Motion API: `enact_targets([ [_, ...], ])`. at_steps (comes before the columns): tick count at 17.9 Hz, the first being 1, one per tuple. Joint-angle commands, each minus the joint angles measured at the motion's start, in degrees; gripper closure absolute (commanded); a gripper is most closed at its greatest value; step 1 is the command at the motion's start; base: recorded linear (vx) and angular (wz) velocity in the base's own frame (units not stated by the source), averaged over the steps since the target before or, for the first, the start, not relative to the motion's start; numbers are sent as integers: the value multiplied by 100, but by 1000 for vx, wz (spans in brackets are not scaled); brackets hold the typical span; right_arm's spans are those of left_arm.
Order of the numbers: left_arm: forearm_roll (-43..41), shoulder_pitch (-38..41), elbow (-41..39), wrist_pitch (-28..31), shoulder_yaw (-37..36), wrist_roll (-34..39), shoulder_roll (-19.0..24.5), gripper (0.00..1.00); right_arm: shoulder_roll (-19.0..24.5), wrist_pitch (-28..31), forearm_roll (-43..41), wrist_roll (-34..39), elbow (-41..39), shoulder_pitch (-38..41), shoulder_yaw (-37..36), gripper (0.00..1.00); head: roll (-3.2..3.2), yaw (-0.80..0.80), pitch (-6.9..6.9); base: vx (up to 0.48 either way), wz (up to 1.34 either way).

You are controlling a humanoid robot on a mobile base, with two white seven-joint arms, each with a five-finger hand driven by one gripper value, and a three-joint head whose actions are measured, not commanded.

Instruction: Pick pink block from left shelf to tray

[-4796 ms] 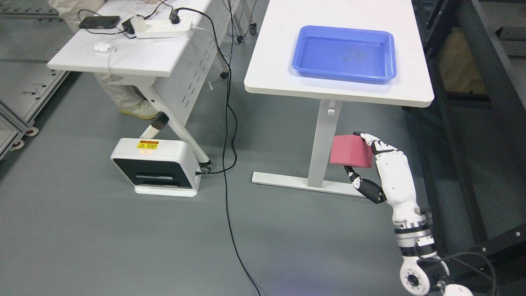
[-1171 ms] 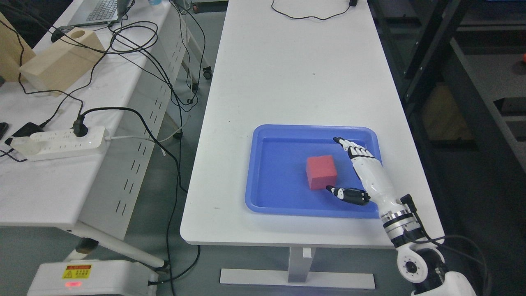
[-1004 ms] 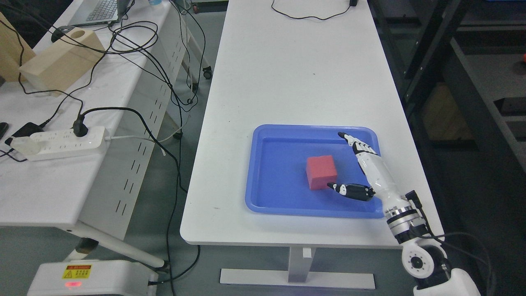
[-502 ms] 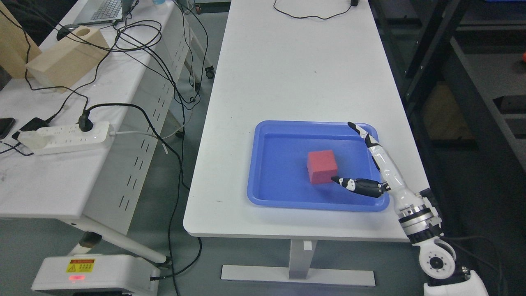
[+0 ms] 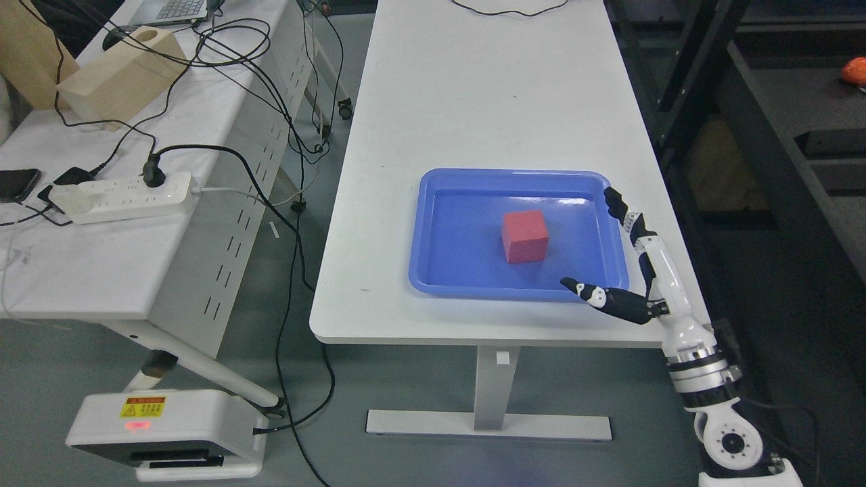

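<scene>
From the head view, the blue tray (image 5: 433,270) sits on the white surface (image 5: 473,101), and the pink block (image 5: 525,236) rests flat on the tray's floor, near its middle and touching none of its walls. The right hand (image 5: 649,270) hangs at the tray's right rim, wide and holding nothing: one finger (image 5: 622,210) reaches up along the right rim, the thumb (image 5: 595,296) points left over the near rim, and both stand well apart from the block.

Judging by this, the block is placed and the step in hand is clearing the hand away. To do it well, the hand should lift off to the right of the tray with its fingers kept spread, so the thumb does not catch the near rim and drag the tray toward the surface's edge, which lies just beside that rim.

Only the one view is given. The left arm does not show at all. The right arm is cut off at the lower right corner. Whether the thumb touches the tray's rim or hovers above it cannot be told. The shelf the block came from is not identifiable; dark racking right of the tray is too dim to read.
</scene>
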Motion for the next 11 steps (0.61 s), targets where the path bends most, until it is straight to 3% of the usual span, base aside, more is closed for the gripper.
enact_targets([
  [1, 0, -167, -100, -2, 0, 5, 100, 0, 121, 848, -1528, 20, 2, 88, -324, 0, 0, 0, 0, -187, -47],
  [5, 0, -167, -100, -2, 0, 5, 100, 0, 112, 1235, -1414, 55, 11, 88, -342, 0, 0, 0, 0, -178, -65],
  [9, 0, -167, -100, -2, 0, 5, 100, 0, 112, 1430, -1194, 836, 20, 114, -324, 0, 0, 0, 0, -164, -86],
  [11, 0, -167, -100, -2, 0, 5, 100, 0, 121, 1439, -1168, 873, 20, 167, -315, 0, 0, 0, 0, -146, -19],
])
